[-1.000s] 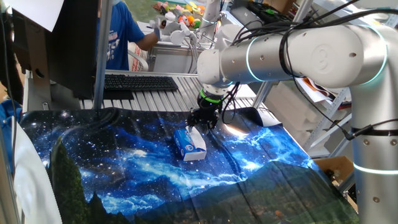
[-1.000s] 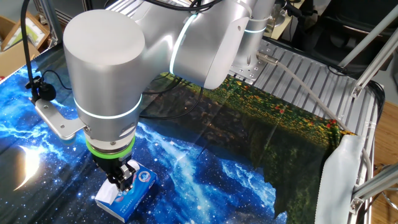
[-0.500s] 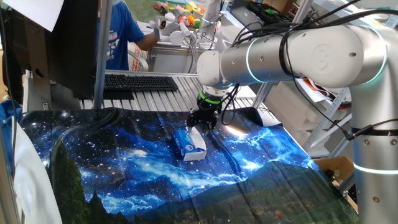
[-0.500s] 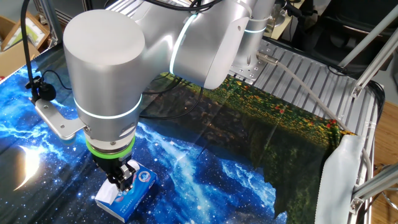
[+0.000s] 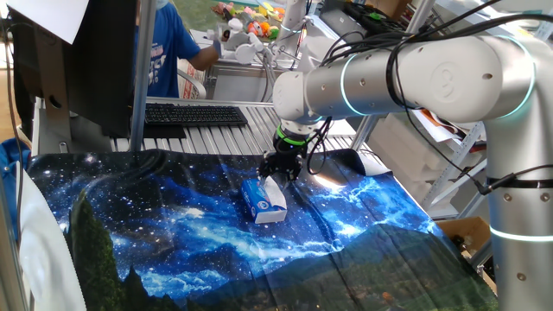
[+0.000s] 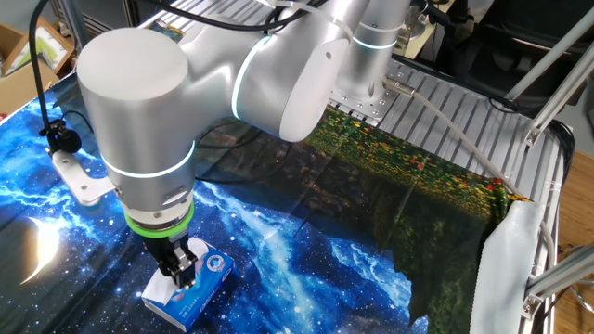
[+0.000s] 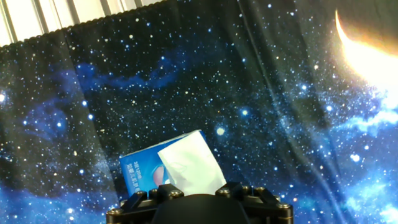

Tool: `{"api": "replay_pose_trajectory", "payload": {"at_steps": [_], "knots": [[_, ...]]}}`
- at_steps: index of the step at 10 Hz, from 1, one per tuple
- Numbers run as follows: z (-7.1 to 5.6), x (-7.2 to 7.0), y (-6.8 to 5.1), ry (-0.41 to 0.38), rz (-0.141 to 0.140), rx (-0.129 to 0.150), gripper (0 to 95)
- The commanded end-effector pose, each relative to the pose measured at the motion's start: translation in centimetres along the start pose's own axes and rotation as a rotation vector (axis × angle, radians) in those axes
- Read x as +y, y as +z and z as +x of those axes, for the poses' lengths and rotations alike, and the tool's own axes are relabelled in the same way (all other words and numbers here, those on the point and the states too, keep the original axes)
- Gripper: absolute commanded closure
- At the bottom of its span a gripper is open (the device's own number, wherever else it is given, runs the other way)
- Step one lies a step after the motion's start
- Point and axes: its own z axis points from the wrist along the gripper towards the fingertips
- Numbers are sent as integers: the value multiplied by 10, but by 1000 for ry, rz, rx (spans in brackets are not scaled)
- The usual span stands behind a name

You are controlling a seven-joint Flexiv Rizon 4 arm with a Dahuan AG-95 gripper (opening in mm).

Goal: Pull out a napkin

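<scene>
A small blue tissue pack (image 5: 257, 204) lies on the starry cloth near the middle of the table. The white napkin (image 7: 189, 165) sticks up out of its top, folded and tilted. My gripper (image 5: 275, 179) hangs straight down right over the pack (image 6: 190, 289), with the napkin's tip (image 5: 273, 185) rising between its dark fingers. The jaws stand apart on either side of the sheet and are open. In the hand view only the gripper's black housing (image 7: 199, 208) shows at the bottom edge; it hides the fingertips but not the napkin's upper end.
The starry blue cloth (image 5: 173, 233) covers the table. A black keyboard (image 5: 194, 114) lies behind it on a slatted metal surface. A person in blue (image 5: 168, 52) stands at the back. A grey plate with a cable (image 6: 79, 181) is fixed to the arm's wrist.
In the other fixed view the arm's large joint has shifted slightly left. The gripper stays over the pack, with the napkin as before.
</scene>
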Motion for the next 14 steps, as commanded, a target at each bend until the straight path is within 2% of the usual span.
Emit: {"api": "replay_pose_trajectory", "payload": {"at_steps": [1,6,7,14], "knots": [[3,0,3,5,1,-2,380],[3,-1,4,19,0,0,380],[3,-1,4,18,0,1,570],[2,-2,5,15,1,-1,570]]}}
